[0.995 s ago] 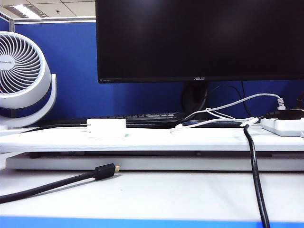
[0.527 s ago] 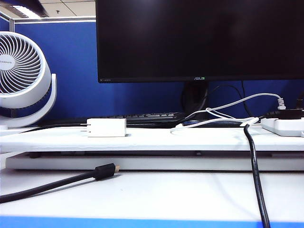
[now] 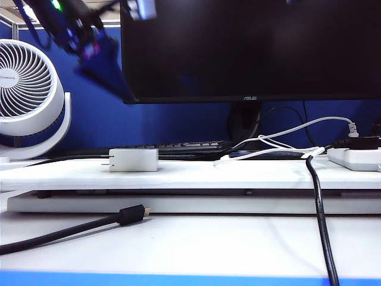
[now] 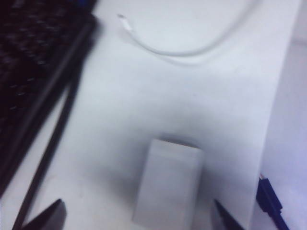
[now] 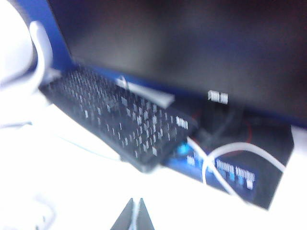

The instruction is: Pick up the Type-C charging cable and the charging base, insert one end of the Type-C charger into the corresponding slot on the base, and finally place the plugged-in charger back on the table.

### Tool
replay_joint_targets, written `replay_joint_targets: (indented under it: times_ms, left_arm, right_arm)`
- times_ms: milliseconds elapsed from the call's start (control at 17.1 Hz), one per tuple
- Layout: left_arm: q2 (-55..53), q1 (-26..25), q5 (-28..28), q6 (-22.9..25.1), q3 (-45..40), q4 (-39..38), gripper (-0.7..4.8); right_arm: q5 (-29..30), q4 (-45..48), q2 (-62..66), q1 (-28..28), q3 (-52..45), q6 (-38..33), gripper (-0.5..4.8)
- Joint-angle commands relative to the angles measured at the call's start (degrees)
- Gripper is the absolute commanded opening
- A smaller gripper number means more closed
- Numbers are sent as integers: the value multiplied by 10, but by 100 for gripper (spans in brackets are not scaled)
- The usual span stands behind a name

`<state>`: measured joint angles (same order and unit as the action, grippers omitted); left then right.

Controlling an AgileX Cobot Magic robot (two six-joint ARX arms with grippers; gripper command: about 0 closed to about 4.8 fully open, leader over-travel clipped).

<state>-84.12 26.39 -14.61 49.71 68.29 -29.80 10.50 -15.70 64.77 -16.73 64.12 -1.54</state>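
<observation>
Charging base (image 4: 169,187) between spread left gripper (image 4: 136,218) tips — right gripper (image 5: 133,215) pressed together, aloft

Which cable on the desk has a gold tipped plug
The thick black cable on the lower desk surface in front; its plug tip is gold. The thin white Type-C charging cable lies on the raised board.

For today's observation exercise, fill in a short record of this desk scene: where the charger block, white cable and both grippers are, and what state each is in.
charging base: lying on the raised white board, untouched
Type-C charging cable: loose on the board, unplugged
left gripper: open, above the charging base, fingertips either side
right gripper: shut, empty, facing the keyboard
black cable: on the table in front
</observation>
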Motion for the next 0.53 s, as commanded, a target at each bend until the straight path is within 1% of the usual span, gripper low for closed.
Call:
replay_joint_targets:
  times_ms: [59, 293, 351, 410, 527]
  left_arm:
    - [-26, 9, 2, 55, 2, -2, 413]
    - [-53, 9, -4, 65, 4, -32, 413]
    - [-67, 9, -10, 64, 19, -63, 413]
    - [-75, 9, -10, 64, 33, -77, 413]
    - [-98, 8, -8, 64, 96, -118, 413]
  right_arm:
    - [2, -24, -2, 0, 4, 6, -1]
    - [24, -36, -2, 0, 4, 5, -1]
    - [24, -40, -2, 0, 4, 5, -1]
    - [24, -40, -2, 0, 4, 5, -1]
    - [37, -45, -2, 0, 4, 5, -1]
